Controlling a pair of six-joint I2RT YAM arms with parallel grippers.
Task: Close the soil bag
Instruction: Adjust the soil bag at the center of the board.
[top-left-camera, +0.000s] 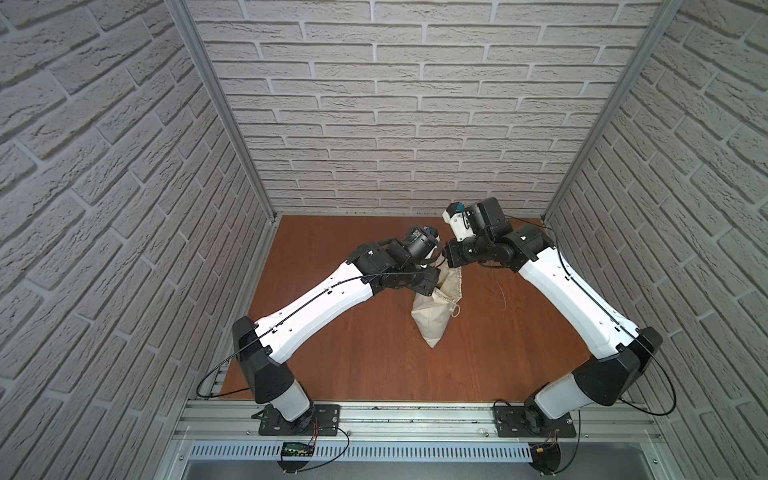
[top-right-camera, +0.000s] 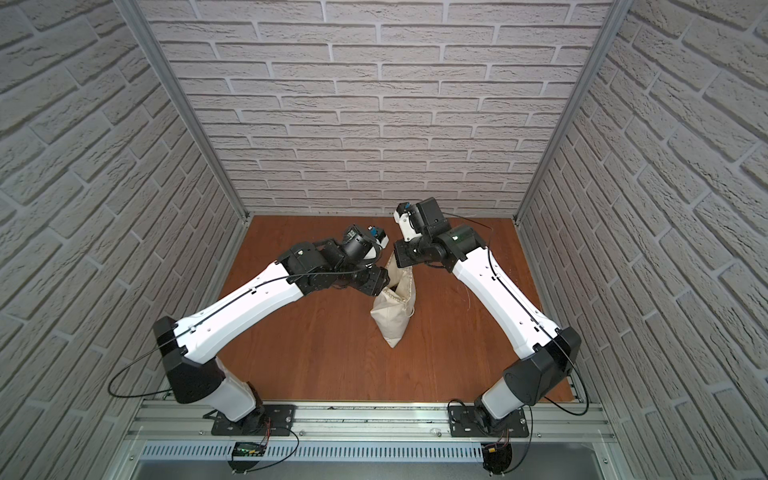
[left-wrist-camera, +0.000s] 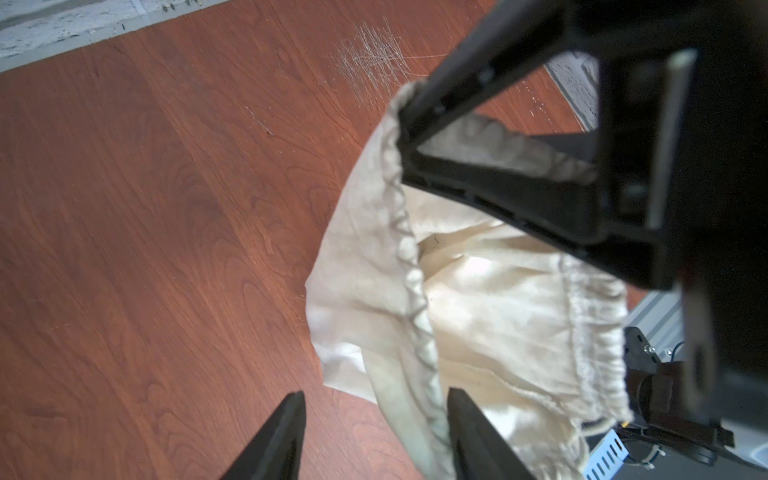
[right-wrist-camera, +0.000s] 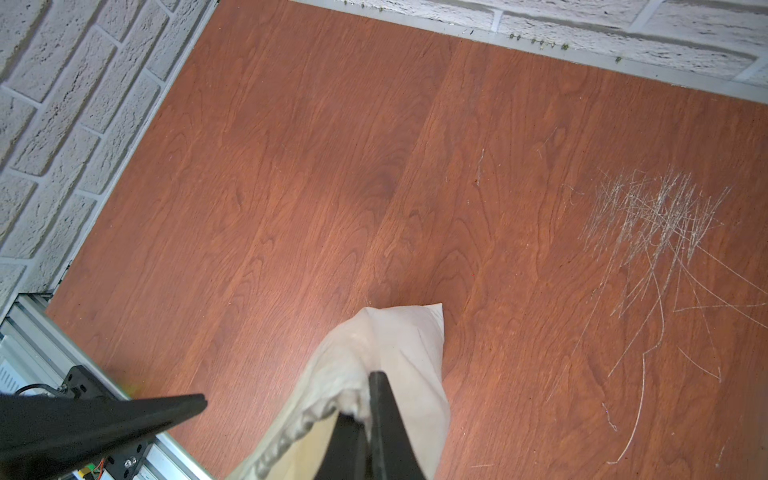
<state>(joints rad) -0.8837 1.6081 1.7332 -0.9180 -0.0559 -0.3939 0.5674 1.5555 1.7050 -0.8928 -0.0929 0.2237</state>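
Note:
The soil bag (top-left-camera: 432, 318) (top-right-camera: 392, 318) is a cream cloth sack hanging above the brown wooden table, its mouth gaping and pulled up at the far end. My right gripper (right-wrist-camera: 365, 401) is shut on the far end of the bag's gathered rim (right-wrist-camera: 332, 409) and holds it up; in both top views it (top-left-camera: 448, 262) (top-right-camera: 395, 261) hangs over the bag's top. My left gripper (left-wrist-camera: 376, 399) is open at the near end of the mouth, with the rim (left-wrist-camera: 415, 291) running in against one finger. A knotted cord (top-left-camera: 456, 311) dangles at the bag's right side.
A patch of pale scratches (right-wrist-camera: 656, 216) marks the table (top-left-camera: 332, 332) to the right of the bag. Brick-patterned walls close in the back and both sides. An aluminium rail (top-left-camera: 415, 419) carrying both arm bases runs along the front edge.

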